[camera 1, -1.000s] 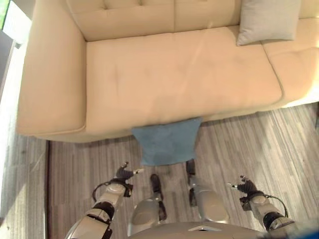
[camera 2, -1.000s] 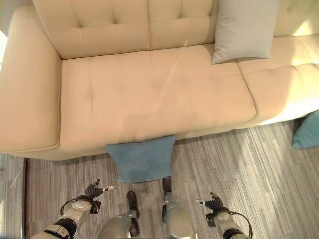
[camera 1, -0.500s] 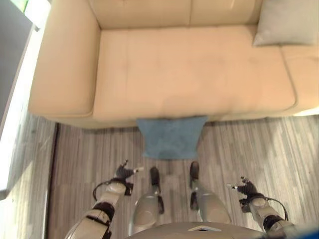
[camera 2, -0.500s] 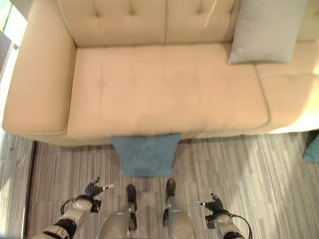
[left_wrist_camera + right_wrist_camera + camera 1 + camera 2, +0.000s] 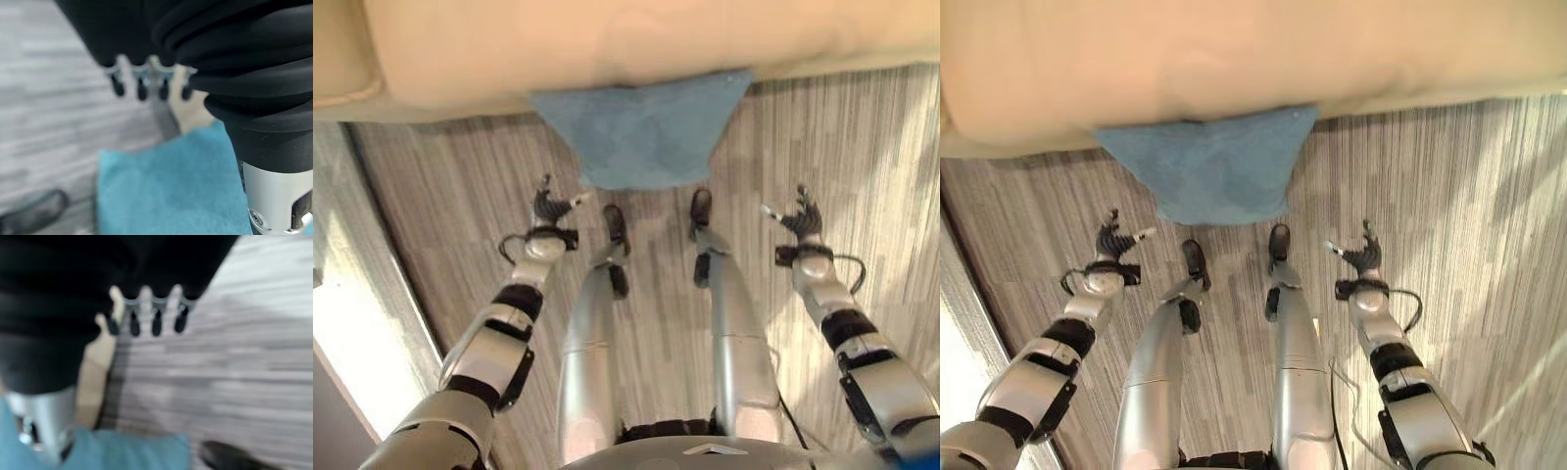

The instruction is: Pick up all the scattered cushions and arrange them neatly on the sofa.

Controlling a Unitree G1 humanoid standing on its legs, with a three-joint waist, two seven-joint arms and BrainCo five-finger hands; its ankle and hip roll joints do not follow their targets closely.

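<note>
One beige sofa [image 5: 607,39] spans the far edge of the scene in both eye views, its front edge showing as a broad padded band above the floor. Below it runs a grey wood-grain floor [image 5: 1449,186], striped with fine lines and crossed by patches of light on the robot's right.

A blue cushion [image 5: 641,132] lies on that floor, its far edge propped up against the front of the sofa and its near edge pointing toward the robot. It sits roughly midway between the two arms, a little ahead of both hands and touched by neither. The same blue fabric appears in the left wrist view [image 5: 171,191], beyond the fingertips, and a corner of it shows in the right wrist view [image 5: 122,453].

The left hand [image 5: 548,208] hangs above the bare floor just beside the cushion's near left corner, its fingers relaxed and slightly spread, the thumb held out toward the cushion, holding nothing. In its own wrist view the dark fingertips [image 5: 140,89] stand in a loose row, apart from the cloth.

The right hand [image 5: 800,217] hovers over the floor on the other side, further from the cushion, fingers likewise loosely spread and empty, thumb out toward the middle.
</note>
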